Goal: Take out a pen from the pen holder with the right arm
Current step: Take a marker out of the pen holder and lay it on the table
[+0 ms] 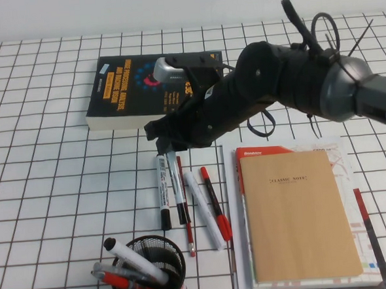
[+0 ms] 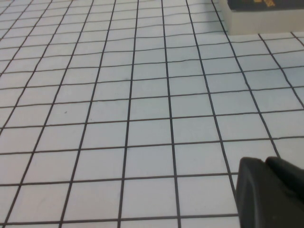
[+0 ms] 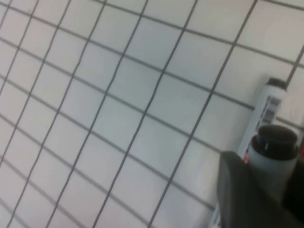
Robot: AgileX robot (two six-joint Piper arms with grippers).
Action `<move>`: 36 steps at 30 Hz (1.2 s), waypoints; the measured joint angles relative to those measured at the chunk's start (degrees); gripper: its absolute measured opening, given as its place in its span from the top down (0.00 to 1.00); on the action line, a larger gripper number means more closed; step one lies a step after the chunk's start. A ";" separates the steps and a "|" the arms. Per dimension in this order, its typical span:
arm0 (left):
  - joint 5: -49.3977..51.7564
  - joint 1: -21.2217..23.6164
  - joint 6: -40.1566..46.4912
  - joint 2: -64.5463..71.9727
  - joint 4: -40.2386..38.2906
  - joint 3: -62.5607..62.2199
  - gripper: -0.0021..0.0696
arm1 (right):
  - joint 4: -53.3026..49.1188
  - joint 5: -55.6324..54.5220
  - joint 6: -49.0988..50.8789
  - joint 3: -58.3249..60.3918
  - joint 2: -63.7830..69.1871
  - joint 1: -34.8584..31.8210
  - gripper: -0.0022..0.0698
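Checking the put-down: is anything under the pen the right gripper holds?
Yes: a white marker lies on the table just below the pen in the right gripper. The left gripper hangs apart over the table.

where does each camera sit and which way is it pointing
high view: raised on the robot's side, angled down at the table; shows right arm, right claw by the book, shut on a grey pen
left wrist view: on the left arm, looks across the table to the book; part of left claw shows
right wrist view: on the right arm, looks down past the right claw at the grey pen and a marker
shared: high and left wrist see the book
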 joint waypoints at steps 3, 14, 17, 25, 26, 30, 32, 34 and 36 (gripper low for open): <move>0.00 0.00 0.00 0.00 0.00 0.00 0.98 | 0.64 0.00 0.00 -2.69 3.38 -0.64 0.79; 0.00 0.00 0.00 0.00 0.00 0.00 0.98 | 5.84 -1.79 0.18 -7.11 11.95 -2.32 0.79; 0.00 0.00 0.00 0.00 0.00 0.00 0.98 | 6.07 -2.96 0.24 -7.11 12.78 -2.32 0.79; 0.00 0.00 0.00 0.00 0.00 0.00 0.98 | 6.29 -4.67 0.24 -7.11 13.35 -2.41 0.60; 0.00 0.00 0.00 0.00 0.00 0.00 0.98 | 6.29 -4.78 0.24 -7.11 13.35 -2.41 0.57; 0.00 0.00 0.00 0.00 0.00 0.00 0.98 | 5.78 -4.89 0.24 -7.11 13.25 -2.41 0.53; 0.00 0.00 0.00 0.00 0.00 0.00 0.98 | 4.62 -4.62 0.24 -7.11 12.55 -2.45 0.53; 0.00 0.00 0.00 0.00 0.00 0.00 0.98 | 2.47 -3.75 0.24 -6.77 10.59 -2.33 0.54; 0.00 0.00 0.00 0.00 0.00 0.00 0.98 | 0.65 -3.11 0.24 -5.37 7.61 -1.83 0.58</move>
